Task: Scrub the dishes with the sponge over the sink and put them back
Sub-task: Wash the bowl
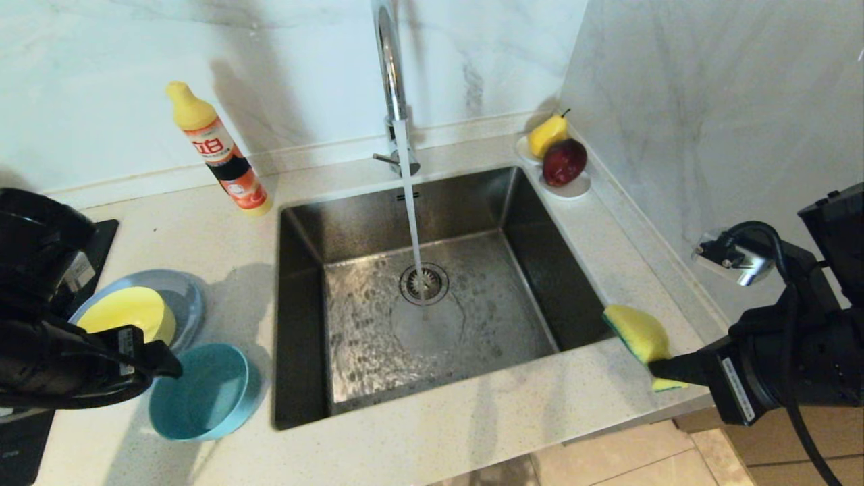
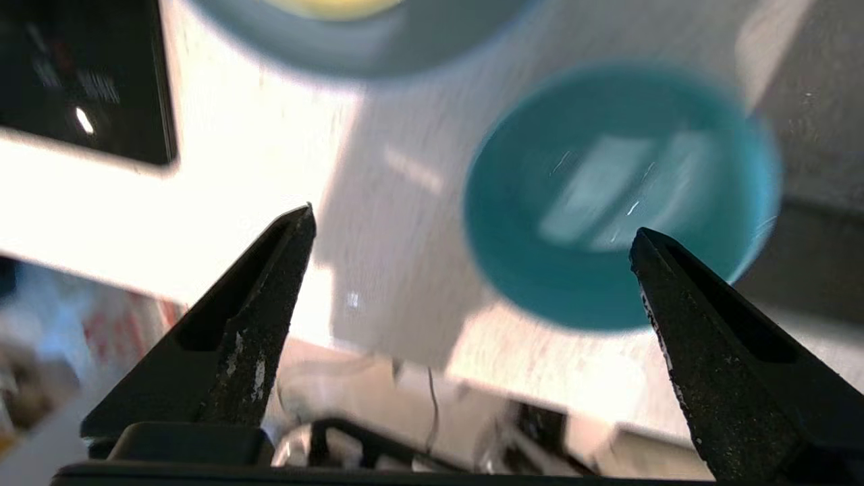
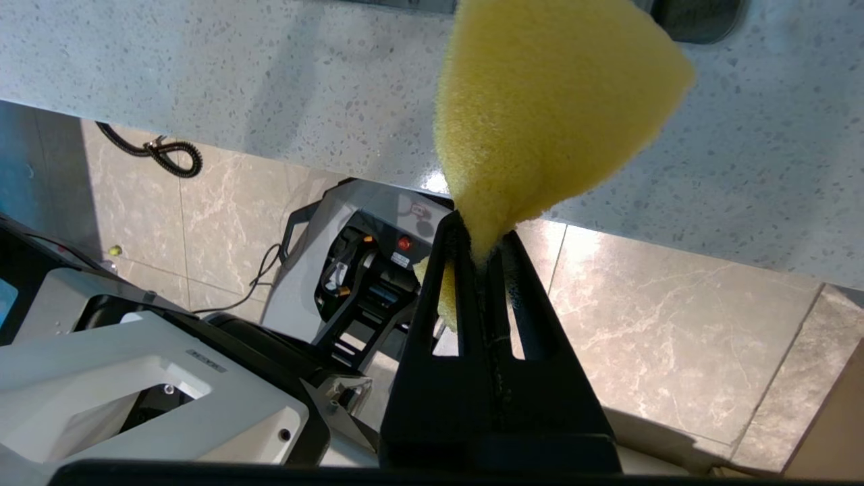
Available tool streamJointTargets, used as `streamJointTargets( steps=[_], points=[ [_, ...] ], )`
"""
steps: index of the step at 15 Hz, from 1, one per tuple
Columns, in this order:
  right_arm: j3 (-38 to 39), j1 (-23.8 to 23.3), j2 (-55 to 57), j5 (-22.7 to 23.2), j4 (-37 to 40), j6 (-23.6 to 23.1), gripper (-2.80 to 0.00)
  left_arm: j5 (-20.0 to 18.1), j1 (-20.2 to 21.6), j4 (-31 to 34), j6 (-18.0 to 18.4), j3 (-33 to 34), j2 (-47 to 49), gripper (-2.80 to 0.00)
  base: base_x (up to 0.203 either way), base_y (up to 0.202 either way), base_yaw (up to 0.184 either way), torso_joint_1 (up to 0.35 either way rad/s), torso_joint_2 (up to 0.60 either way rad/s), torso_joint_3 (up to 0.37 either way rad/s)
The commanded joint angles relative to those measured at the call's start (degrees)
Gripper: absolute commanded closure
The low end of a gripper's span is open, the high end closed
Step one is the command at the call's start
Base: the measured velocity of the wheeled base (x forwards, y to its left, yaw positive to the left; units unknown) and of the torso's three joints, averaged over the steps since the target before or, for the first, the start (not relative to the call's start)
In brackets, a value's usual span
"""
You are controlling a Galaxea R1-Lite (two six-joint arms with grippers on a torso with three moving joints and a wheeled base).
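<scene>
Left gripper (image 2: 472,223) hangs over the teal bowl (image 1: 202,398), jaws spread wide, holding nothing. Right gripper (image 3: 480,246) is clamped on the sponge (image 1: 641,337), poised over the counter (image 1: 472,418) at the sink's (image 1: 310,324) right front corner. Yellow bowl (image 1: 131,314) sits on the plate (image 1: 182,290); teal bowl just beside. Water runs from the faucet (image 1: 388,61). No dish is over the sink; whether any is scrubbed, can't tell. Likely next: grab a dish.

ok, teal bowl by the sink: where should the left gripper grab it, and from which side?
Probably the rim. The teal bowl sits upright and empty on the counter, so its thin wall is the only pinchable part. The left gripper is open right over it; coming down from above, one finger inside and one outside, looks best. The sink-side rim seems clear of the plate.
</scene>
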Motion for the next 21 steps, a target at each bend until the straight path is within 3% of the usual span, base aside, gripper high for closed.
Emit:
streamJointTargets(
  steps=[1,5,9,16,21],
  points=[
    [-0.3,0.1,0.8,0.0,0.1,0.0,0.0,-0.9,1.0,0.3,-0.7,1.8,-0.3,-2.8,0.0,0.0,0.0,0.0,0.0,0.0],
    [-0.3,0.1,1.0,-0.1,0.1,0.0,0.0,-1.2,1.7,-1.1,-1.1,6.7,0.8,-2.8,0.0,0.0,0.0,0.0,0.0,0.0],
    [-0.3,0.0,1.2,-0.1,0.1,0.1,0.0,-1.1,3.1,-9.8,-1.1,11.4,4.3,-2.8,0.0,0.0,0.0,0.0,0.0,0.0],
    [-0.3,0.0,1.5,-0.1,0.2,0.0,0.0,-4.3,3.3,-10.8,-2.5,11.8,6.8,-2.8,0.0,0.0,0.0,0.0,0.0,0.0],
    [-0.1,0.0,1.4,-0.1,0.2,0.1,0.0,-4.2,3.3,-11.5,-2.5,13.0,8.1,-2.8,0.0,0.0,0.0,0.0,0.0,0.0]
  ],
)
